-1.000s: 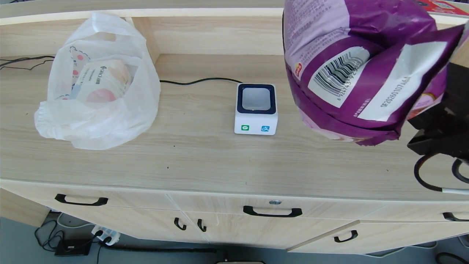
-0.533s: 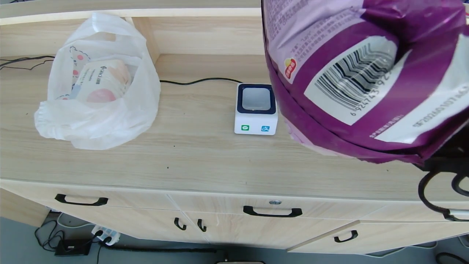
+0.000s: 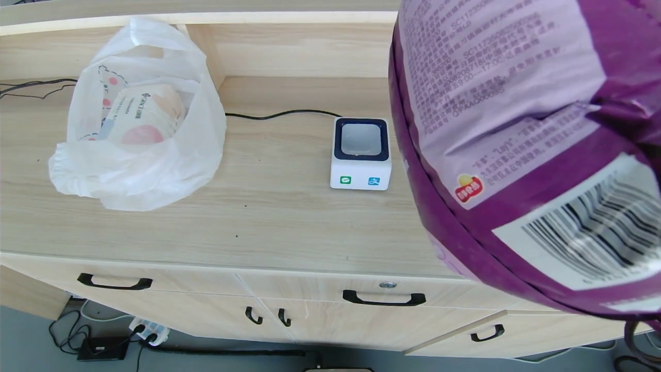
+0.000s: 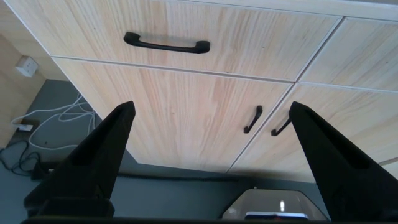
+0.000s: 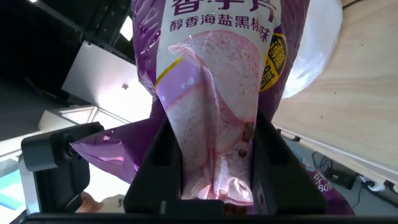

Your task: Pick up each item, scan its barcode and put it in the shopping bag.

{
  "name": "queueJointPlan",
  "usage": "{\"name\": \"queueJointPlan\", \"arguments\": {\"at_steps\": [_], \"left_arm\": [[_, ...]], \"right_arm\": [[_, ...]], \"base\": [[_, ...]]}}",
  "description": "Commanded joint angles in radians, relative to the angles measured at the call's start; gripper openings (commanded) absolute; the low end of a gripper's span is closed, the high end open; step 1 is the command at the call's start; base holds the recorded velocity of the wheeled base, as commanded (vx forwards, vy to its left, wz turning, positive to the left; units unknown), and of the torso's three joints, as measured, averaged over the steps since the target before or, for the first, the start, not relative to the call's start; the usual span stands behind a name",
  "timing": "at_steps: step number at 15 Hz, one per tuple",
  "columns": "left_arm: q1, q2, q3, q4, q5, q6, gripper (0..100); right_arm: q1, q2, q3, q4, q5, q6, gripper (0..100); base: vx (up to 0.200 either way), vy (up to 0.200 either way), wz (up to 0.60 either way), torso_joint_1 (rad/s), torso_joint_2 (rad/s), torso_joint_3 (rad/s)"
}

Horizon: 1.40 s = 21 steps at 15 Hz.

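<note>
Our right gripper is clamped on the lower end of the purple chip bag, one finger on each side of the crinkled foil, so it's holding it firmly. The bag hangs in the air over the right part of the countertop, to the right of the scanner and not touching it. Compared with a second ago, the bag has swung up much closer to our head camera. It now covers a lot more of that view's right side. The barcode has slid from the upper middle of the pack down to the lower right corner, and it faces up at us, not at the scanner. Our left gripper is spread wide with nothing between the fingers, hanging low in front of the cabinet fronts, below a black drawer handle. The shopping bag with the white packet inside, the scanner and its cable haven't budged.
</note>
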Motion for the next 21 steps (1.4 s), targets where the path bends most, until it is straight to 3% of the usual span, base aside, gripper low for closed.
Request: {"name": "queueJointPlan", "arguments": {"at_steps": [1,13,16,18,21], "left_arm": [[0.000,0.000,0.000,-0.001,0.001,-0.001,100],[0.000,0.000,0.000,-0.001,0.001,-0.008,100],[0.002,0.000,0.000,-0.001,0.001,-0.030,100],[0.000,0.000,0.000,-0.001,0.001,-0.028,100],[0.002,0.000,0.000,0.001,0.001,-0.028,100]], "right_arm": [[0.001,-0.020,0.018,-0.001,0.000,0.003,0],[-0.005,-0.032,0.068,0.002,-0.001,0.001,0],[-0.111,-0.034,0.016,0.017,-0.052,-0.232,0],[-0.308,-0.031,-0.019,0.192,-0.049,-0.444,0],[-0.351,0.021,-0.133,0.350,-0.033,-0.738,0]], "base": [[0.000,0.000,0.00,0.000,0.00,0.000],[0.000,0.000,0.00,0.000,0.00,0.000],[0.000,0.000,0.00,0.000,0.00,0.000],[0.000,0.000,0.00,0.000,0.00,0.000],[-0.133,0.000,0.00,0.002,0.00,0.002]]}}
